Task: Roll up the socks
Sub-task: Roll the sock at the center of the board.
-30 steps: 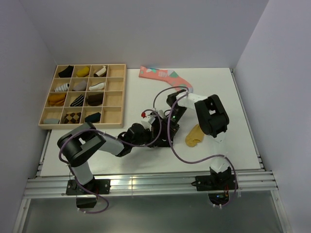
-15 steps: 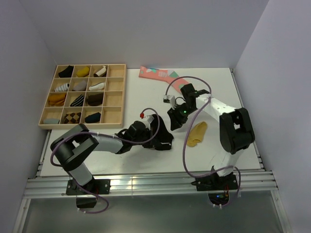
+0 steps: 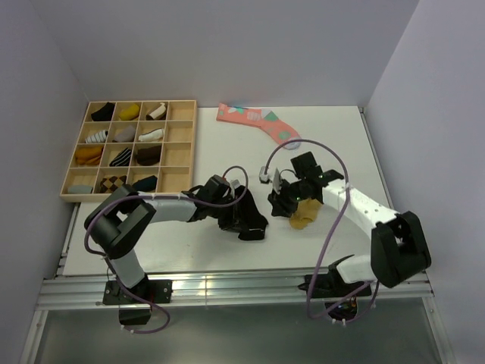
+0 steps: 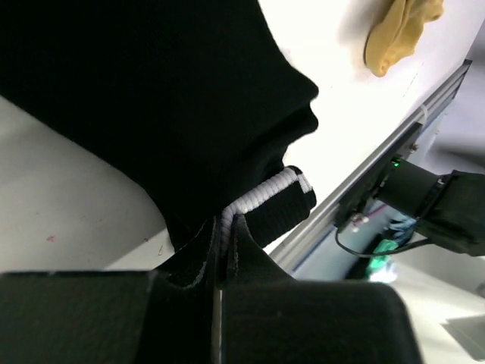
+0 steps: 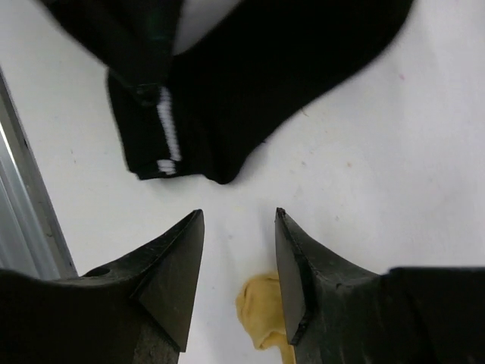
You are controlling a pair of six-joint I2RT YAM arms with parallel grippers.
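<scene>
My left tool (image 4: 225,227) is clamped on the black crew sock (image 4: 151,98); my right tool (image 5: 239,250) is released.
I pinch the striped cuff, toward the desk (image 3: 189,246)'s front edge. My right jaws stand parted just above the mustard ankle sock (image 5: 261,315)'s end, with bare desk rightward to the edge.

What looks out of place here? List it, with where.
The pink sock lies loose at the far edge of the table, unlike the rolled ones in the tray. The mustard sock sits crumpled near the black sock.
</scene>
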